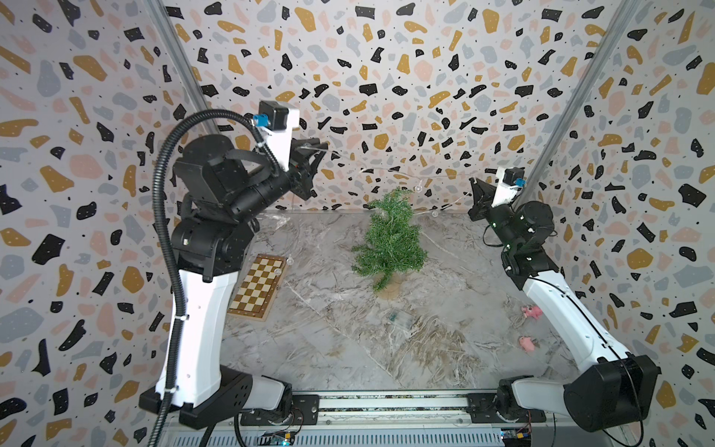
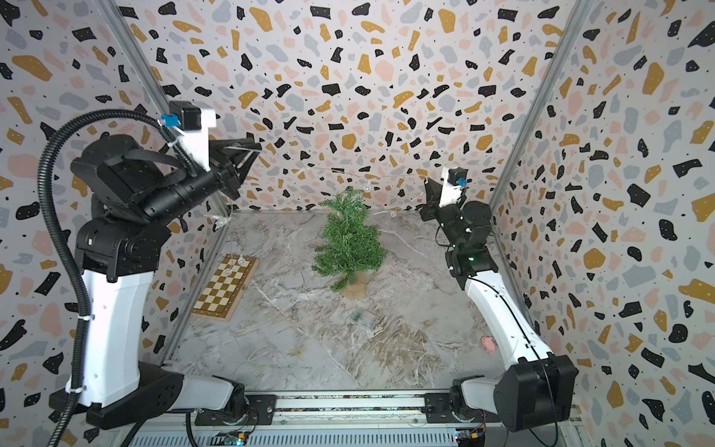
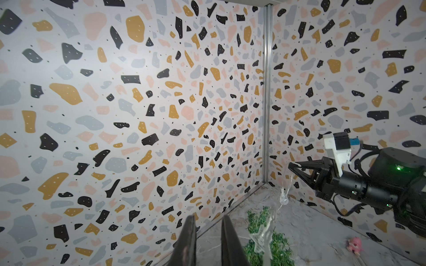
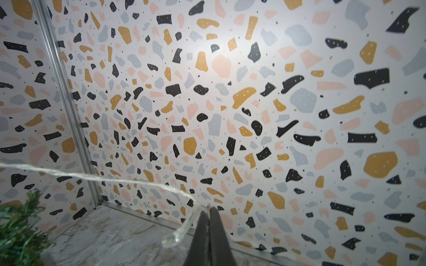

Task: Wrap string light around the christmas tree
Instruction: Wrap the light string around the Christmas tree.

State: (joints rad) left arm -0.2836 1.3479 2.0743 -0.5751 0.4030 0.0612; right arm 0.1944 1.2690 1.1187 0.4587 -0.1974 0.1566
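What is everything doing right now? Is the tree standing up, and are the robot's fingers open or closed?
left fingers: slightly apart; grip unclear.
right fingers: shut on the string light.
string light: hanging in the air, stretched between both sets of fingers.
christmas tree: standing upright, no light visibly wrapped around it.
chessboard: lying flat.
pink toys: lying on the table.

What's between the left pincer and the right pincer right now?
The string light, stretched from left pincer to right pincer near the christmas tree, shown in both top views.
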